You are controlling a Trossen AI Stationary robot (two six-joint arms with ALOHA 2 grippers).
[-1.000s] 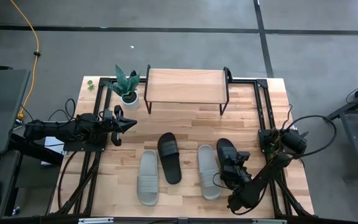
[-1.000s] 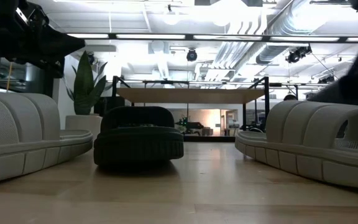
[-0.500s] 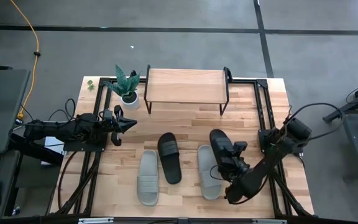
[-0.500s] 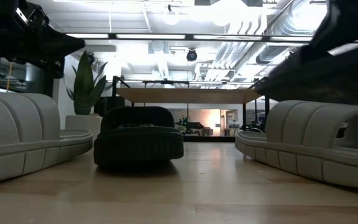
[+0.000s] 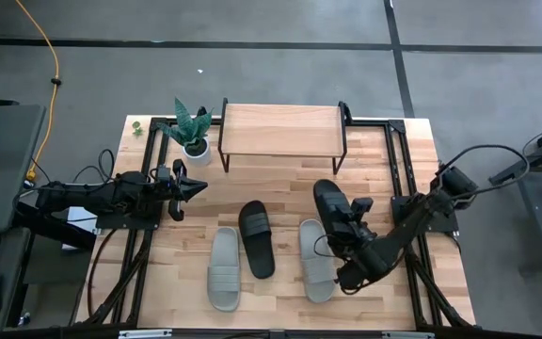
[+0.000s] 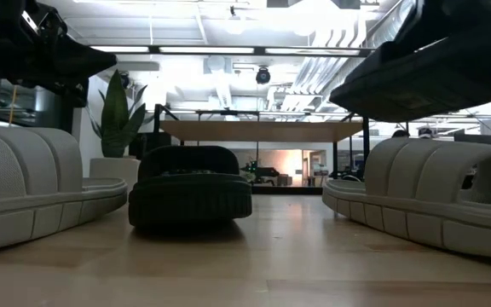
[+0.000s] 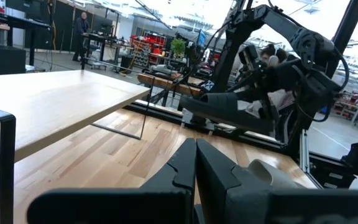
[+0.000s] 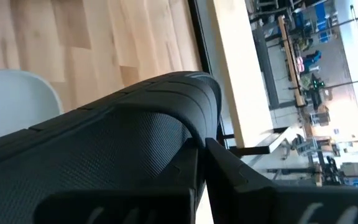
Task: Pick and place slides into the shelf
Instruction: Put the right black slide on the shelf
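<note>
Three slides lie sole-down on the table: a grey one (image 5: 224, 269), a black one (image 5: 256, 238) and a second grey one (image 5: 314, 260). The second black slide (image 5: 331, 206) is in the air at my right gripper (image 5: 354, 226), which is shut on it, past the far end of the right grey slide. It shows high in the low view as the black slide (image 6: 433, 68). The shelf (image 5: 282, 130) stands on its black legs at the far edge. My left gripper (image 5: 192, 187) is shut and waits at the table's left. My right gripper holds the black slide around its wide strap (image 8: 135, 140), coming from the table's near right side. The strap itself hides where the fingers (image 8: 225, 171) meet it. The slide is lifted clear and tilted, with its toe toward the shelf.
A potted plant (image 5: 194, 127) stands left of the shelf. Black frame rails (image 5: 401, 160) run along both sides of the table. Bare wood lies between the slides and the shelf.
My right gripper has risen and moved toward the far edge and somewhat left, carrying the black slide. The slide was already in my grip, low over the table right of the right grey slide. It now hangs clear, closer to the shelf. The left arm has kept still.
</note>
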